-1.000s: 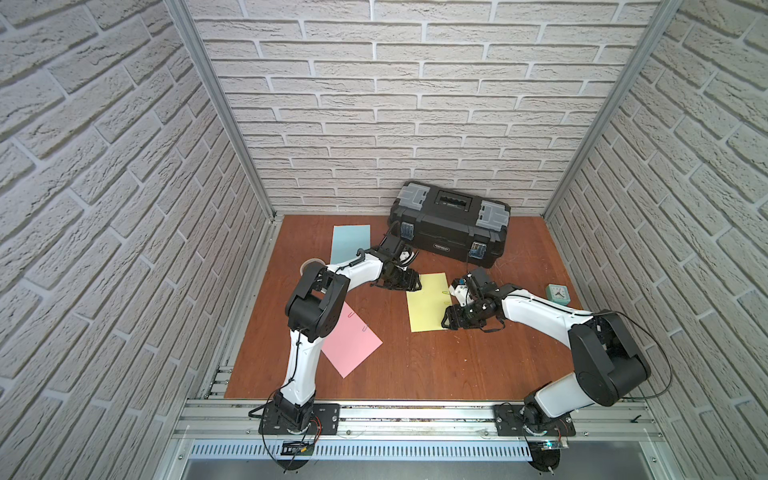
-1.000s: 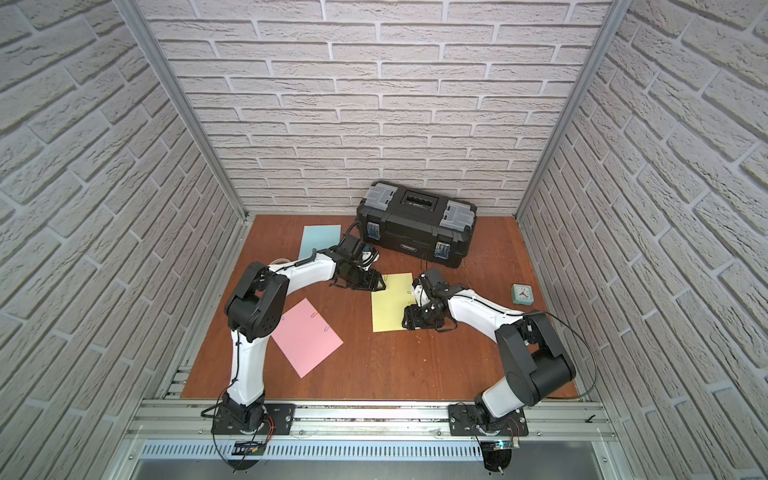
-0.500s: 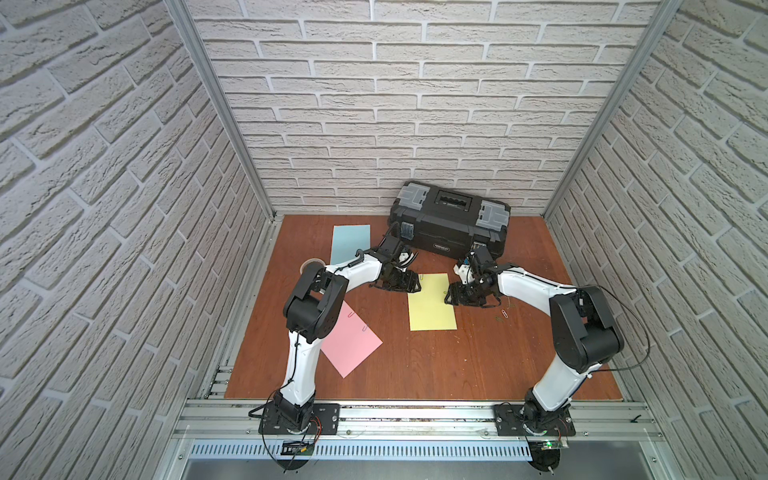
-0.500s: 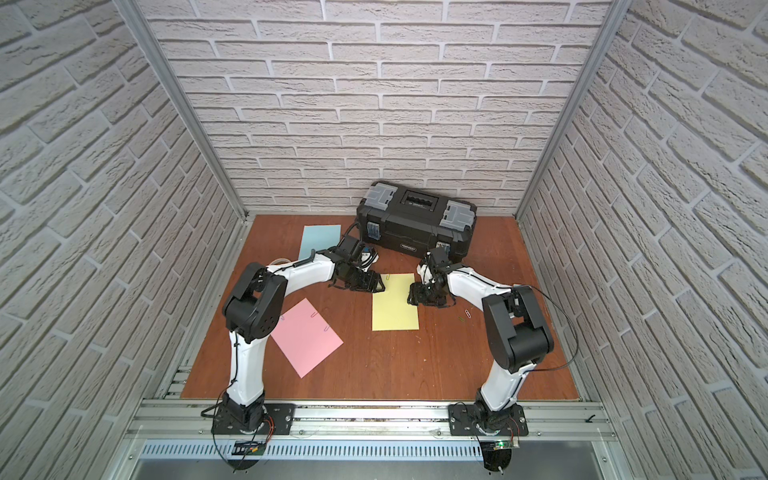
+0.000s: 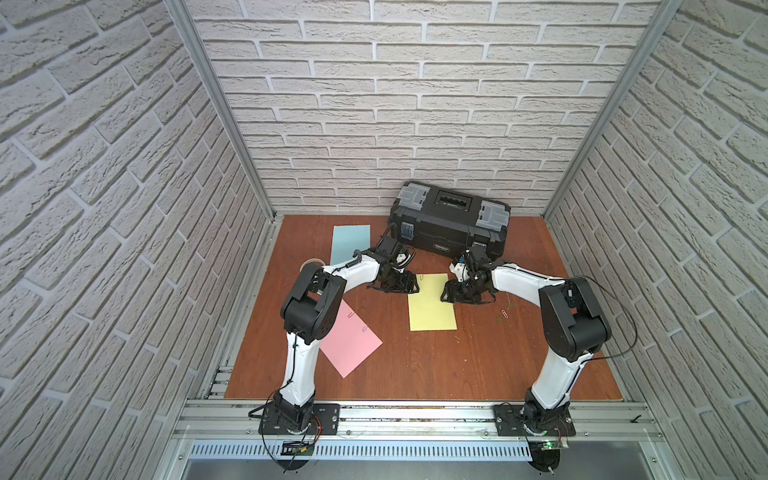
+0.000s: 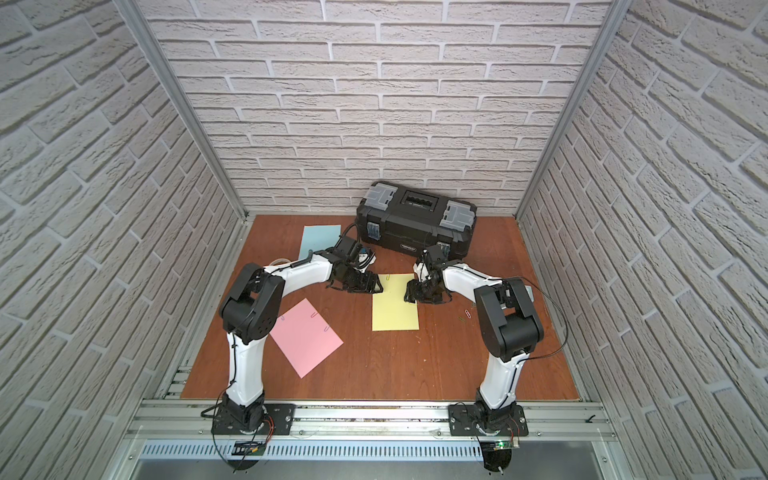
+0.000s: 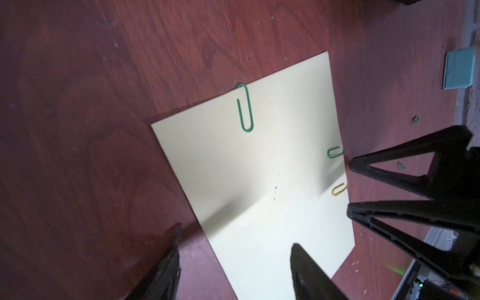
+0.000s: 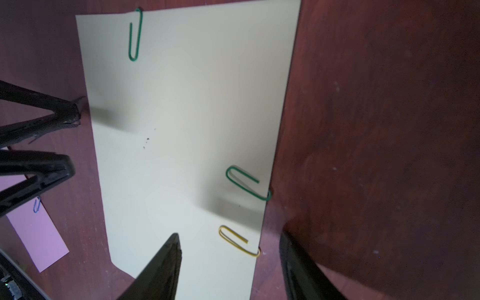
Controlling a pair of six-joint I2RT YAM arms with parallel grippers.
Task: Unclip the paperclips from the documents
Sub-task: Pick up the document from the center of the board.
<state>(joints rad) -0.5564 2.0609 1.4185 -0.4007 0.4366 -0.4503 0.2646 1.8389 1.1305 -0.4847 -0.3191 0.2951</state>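
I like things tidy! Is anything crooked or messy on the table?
Yes. The pink sheet lies turned at an angle, while the yellow sheet lies straight. A couple of loose paperclips lie on the bare table beside it.

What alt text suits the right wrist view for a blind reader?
The open right hand straddles the long edge of a yellow sheet, beside a yellow paperclip and a green paperclip. A second green paperclip sits on the short edge; the left hand stands at the opposite long edge.
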